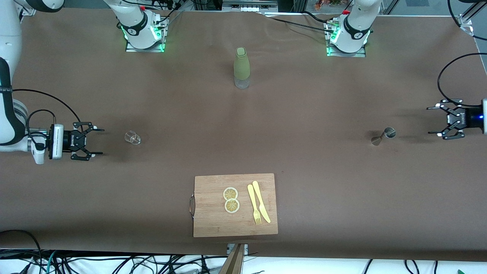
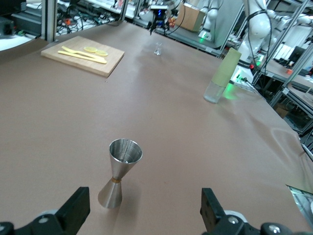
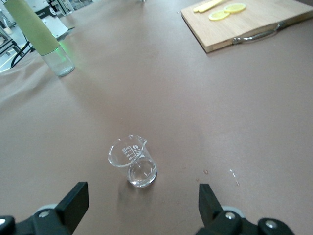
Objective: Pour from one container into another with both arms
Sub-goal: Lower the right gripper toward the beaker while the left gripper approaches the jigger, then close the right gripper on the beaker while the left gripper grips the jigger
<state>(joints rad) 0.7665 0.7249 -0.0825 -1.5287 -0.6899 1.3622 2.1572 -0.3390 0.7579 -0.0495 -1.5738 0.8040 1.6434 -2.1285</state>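
Beaker (image 3: 133,161) upright on the table (image 1: 304,114), right claw (image 1: 91,140) at its 9 o'clock, jaws wide, empty. Jigger (image 2: 120,173) upright, left claw (image 1: 437,121) at its 3 o'clock, jaws wide, empty. Judged step: pre-grasp. Next: each claw closes in level and grips.

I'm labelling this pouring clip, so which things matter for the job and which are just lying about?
For the job: metal jigger, small glass measuring beaker, open left gripper, open right gripper.
Lying about: green-sleeved bottle, wooden cutting board, lemon slices, yellow fork, yellow knife.
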